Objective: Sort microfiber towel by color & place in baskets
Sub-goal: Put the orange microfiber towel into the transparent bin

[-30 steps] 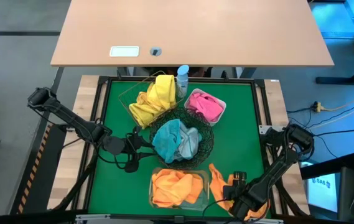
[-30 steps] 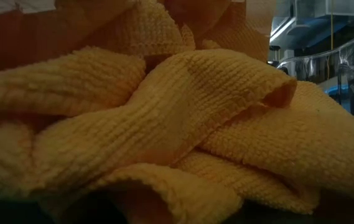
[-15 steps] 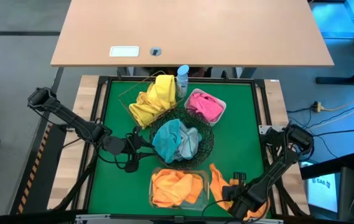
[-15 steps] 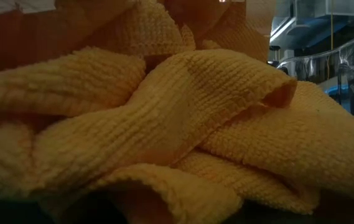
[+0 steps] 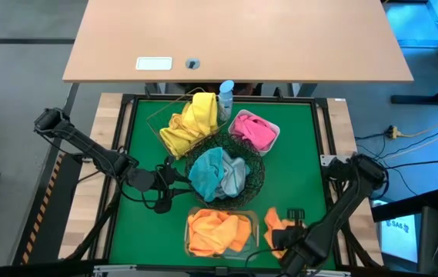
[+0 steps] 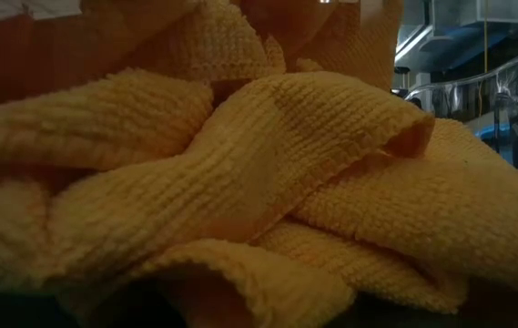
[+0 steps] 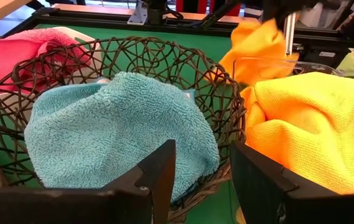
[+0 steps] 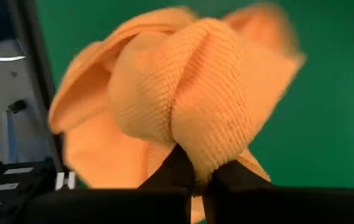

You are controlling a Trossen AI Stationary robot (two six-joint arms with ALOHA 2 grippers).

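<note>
right gripper [image 8: 195,171] pinched tight on a bunched fold of loose orange towel [image 5: 278,228], lower right of high view, just right of clear tub [image 5: 254,218] with orange towels, towel crumpled with no clear long axis, left gripper [image 5: 166,182] parted, empty, beside black wire bowl [image 5: 255,174], left of centre

From above, the light is even and bright, with soft, short shadows on the green surface [image 5: 288,154] and no glare. The low view is dim and warm, filled by an orange towel [image 6: 240,210] so close that its lower edge blurs into dark, with the dim room at the upper right. In the right wrist view another orange towel [image 8: 183,106] is smeared with blur at upper right.
</note>
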